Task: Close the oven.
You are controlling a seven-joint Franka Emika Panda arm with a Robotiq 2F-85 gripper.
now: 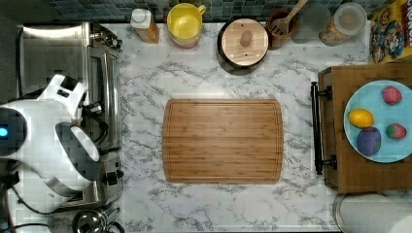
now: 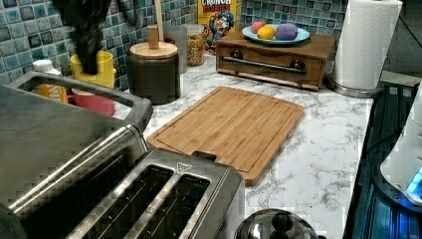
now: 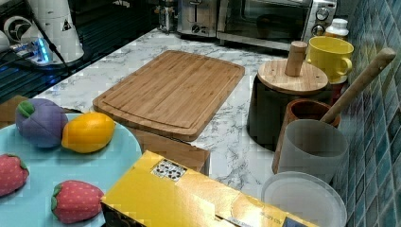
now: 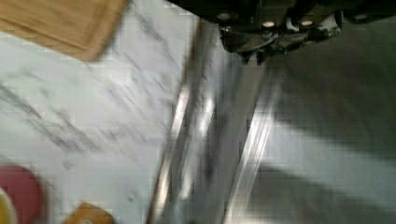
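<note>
One push left, I'd say: oven (image 3: pixel 265 21) door looks ~shut; press handle (image 4: pixel 254 140) squarely w/ gripper (image 4: pixel 261 46), fingers nearly closed.

Oven (image 2: pixel 45 144) occupies the left view's lower left, steel top and bar handle (image 2: pixel 74 169) visible. Two-slot toaster (image 2: pixel 164 199) stands just beside it, at the bottom centre. Marble countertop (image 2: pixel 323 149) carries a wooden cutting board (image 2: pixel 229 124) at centre. Dark canister with wooden lid (image 2: pixel 153 69) stands behind the board, a yellow mug (image 2: pixel 105 67) beside it near the tiled wall. A dark arm part (image 2: pixel 87 30) hangs in front of the mug. Wooden box (image 2: pixel 276 57) at the rear holds a blue plate of toy fruit (image 2: pixel 298 36). Cereal box (image 2: pixel 218 20) stands behind. Paper towel roll (image 2: pixel 366 42) stands upright at the left view's right
</note>
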